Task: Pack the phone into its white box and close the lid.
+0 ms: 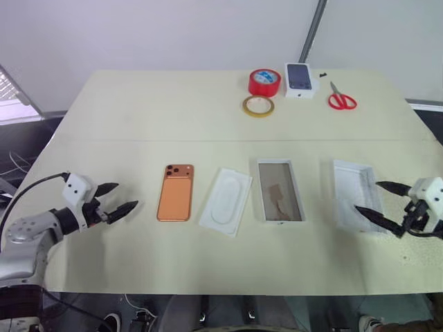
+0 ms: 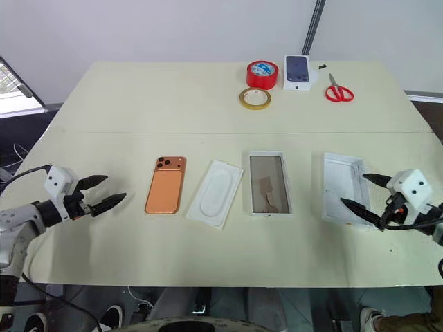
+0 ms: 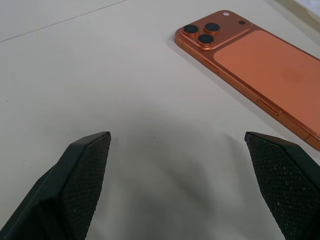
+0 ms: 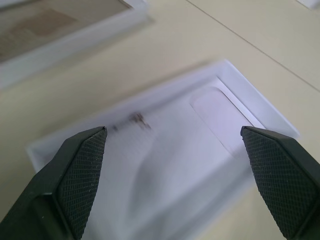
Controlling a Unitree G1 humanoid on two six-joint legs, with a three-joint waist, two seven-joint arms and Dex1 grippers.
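The orange-copper phone lies back up on the table, left of centre; its camera cluster shows in the left wrist view. Right of centre sits the white box, a shallow tray with a brownish inside. The lid lies inside up at the right, seen close in the right wrist view. My left gripper hovers open to the left of the phone, with nothing between its fingers. Open and empty too, my right gripper hangs over the lid's right edge.
A thin white insert with an oval recess lies between phone and box. At the back stand a red tape roll, a yellowish tape ring, a small white box printed with a dark phone and red scissors.
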